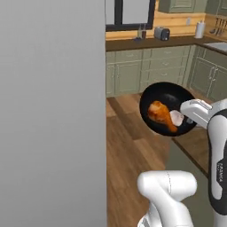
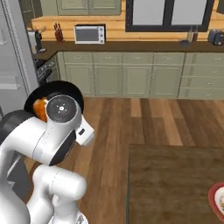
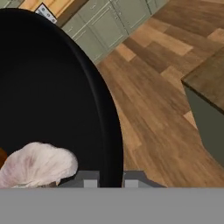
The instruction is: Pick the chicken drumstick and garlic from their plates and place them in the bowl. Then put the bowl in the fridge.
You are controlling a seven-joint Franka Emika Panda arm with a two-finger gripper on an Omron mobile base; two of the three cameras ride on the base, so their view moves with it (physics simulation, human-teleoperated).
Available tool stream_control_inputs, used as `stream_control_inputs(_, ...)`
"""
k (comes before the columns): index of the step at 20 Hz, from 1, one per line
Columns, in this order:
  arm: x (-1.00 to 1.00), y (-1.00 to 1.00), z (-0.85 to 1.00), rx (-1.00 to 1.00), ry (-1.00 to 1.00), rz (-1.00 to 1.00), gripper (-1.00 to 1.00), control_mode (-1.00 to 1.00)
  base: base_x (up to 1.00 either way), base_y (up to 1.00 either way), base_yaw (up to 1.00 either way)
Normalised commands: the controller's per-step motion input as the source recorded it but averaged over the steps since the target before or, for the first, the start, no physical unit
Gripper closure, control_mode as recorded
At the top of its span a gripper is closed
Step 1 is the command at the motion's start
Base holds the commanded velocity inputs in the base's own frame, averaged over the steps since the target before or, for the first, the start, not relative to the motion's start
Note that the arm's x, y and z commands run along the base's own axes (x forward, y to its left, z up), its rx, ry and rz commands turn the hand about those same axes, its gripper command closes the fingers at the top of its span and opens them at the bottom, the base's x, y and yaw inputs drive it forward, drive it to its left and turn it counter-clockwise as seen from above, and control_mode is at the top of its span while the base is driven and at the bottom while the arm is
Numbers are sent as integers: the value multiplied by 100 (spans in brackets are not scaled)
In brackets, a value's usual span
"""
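Note:
The black bowl (image 1: 165, 98) hangs in the air above the wooden floor, tipped toward the camera. Inside lie the orange-brown chicken drumstick (image 1: 162, 115) and the whitish garlic (image 1: 176, 117). My gripper (image 1: 189, 118) is shut on the bowl's right rim. In the hand view the rim (image 3: 109, 131) runs between my fingertips (image 3: 89, 182), with the garlic (image 3: 37, 164) just inside. From the right base camera, the bowl (image 2: 46, 92) and drumstick (image 2: 40, 107) peek out behind my arm. A flat light-grey face of the fridge (image 1: 53, 111) rises close on the left. A red-rimmed plate (image 2: 218, 199) sits at the counter's edge.
A dark wood counter (image 2: 175, 183) lies to my right. Green cabinets (image 2: 131, 78) line the far wall under a worktop with a microwave (image 2: 89, 34) and a toaster (image 1: 162, 33). Open wooden floor (image 2: 131, 118) stretches between them.

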Motion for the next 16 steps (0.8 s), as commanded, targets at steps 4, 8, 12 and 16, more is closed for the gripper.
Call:
stream_control_inputs(4, 0, 0, 0, 0, 0, 0, 100, 100, 87, -39, 32)
stream_control_inputs(8, 0, 0, 0, 0, 0, 0, 100, 100, 62, -19, 45)
stream_control_inputs(12, 0, 0, 0, 0, 0, 0, 100, 100, 49, -12, 61)
stream_control_inputs(16, 0, 0, 0, 0, 0, 0, 100, 100, 92, -40, 72)
